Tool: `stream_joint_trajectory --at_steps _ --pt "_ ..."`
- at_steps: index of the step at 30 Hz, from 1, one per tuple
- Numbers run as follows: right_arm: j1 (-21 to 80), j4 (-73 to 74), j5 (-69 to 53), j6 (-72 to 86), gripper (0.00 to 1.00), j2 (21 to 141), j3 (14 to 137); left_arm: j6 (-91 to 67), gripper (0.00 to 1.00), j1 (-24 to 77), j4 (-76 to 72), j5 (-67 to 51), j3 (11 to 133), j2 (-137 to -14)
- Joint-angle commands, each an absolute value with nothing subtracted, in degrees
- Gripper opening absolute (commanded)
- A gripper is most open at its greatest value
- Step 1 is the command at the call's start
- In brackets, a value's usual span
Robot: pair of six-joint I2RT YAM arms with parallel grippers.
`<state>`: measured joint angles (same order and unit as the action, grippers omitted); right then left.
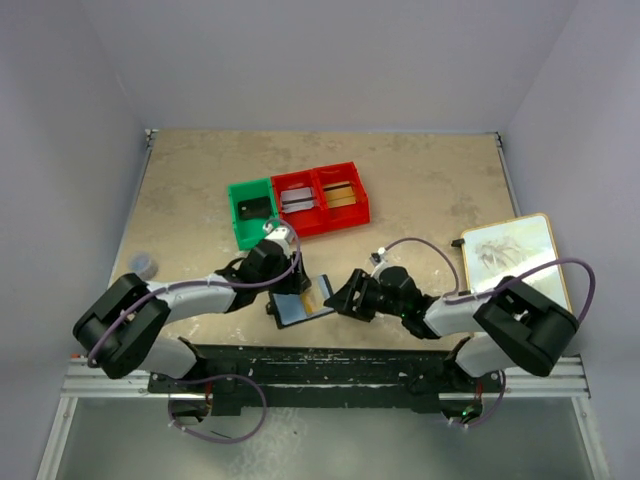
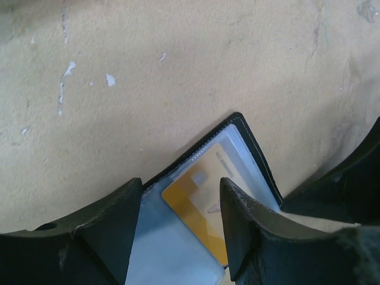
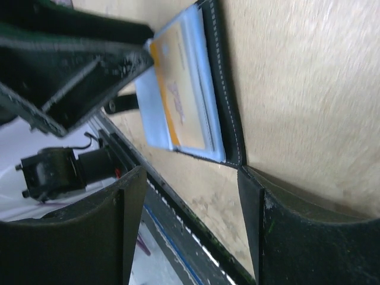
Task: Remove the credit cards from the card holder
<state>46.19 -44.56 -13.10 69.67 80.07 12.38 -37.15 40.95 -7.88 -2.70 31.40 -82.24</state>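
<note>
Lying open, the card holder (image 1: 296, 309) is hemmed by the left gripper (image 2: 181, 181) and right gripper (image 3: 191, 172), both with jaws apart; a gold card (image 2: 196, 199) is exposed, red bins (image 1: 322, 222) beyond.

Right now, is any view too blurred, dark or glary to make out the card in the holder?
Top external: even, soft light; card holder small, fine detail lost. Left wrist: gold card clear, print unreadable; left gripper dark, slightly soft. Right wrist: holder's stitching crisp; right gripper blurred, lower left corner dark.
</note>
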Motion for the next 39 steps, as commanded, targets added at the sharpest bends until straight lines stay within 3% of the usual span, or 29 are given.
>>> stream_joint_trajectory --at_steps 1,10,15,24,32,39 --pt "43.53 -43.0 -11.08 68.3 0.66 83.51 17.48 -43.44 0.52 42.87 -10.1 -5.54 24.56 -78.77" --pt "39.64 -38.88 -17.55 61.34 0.66 91.4 28.38 -54.45 0.51 53.31 -9.47 5.31 20.34 -73.07" --pt "38.72 -27.03 -9.24 56.88 0.67 89.83 33.23 -59.25 0.51 53.7 -6.11 12.12 18.89 -68.56" --pt "37.51 -6.18 -0.46 48.79 0.74 78.6 36.53 -57.22 0.54 53.7 -2.89 14.44 20.48 -63.27" --pt "39.88 -27.41 -14.68 61.0 0.62 67.03 18.66 -47.97 0.59 51.68 4.0 19.28 30.82 -65.97" --pt "51.38 -39.79 -4.93 73.8 0.58 68.37 15.48 -38.8 0.59 47.61 0.93 12.39 37.7 -74.19"
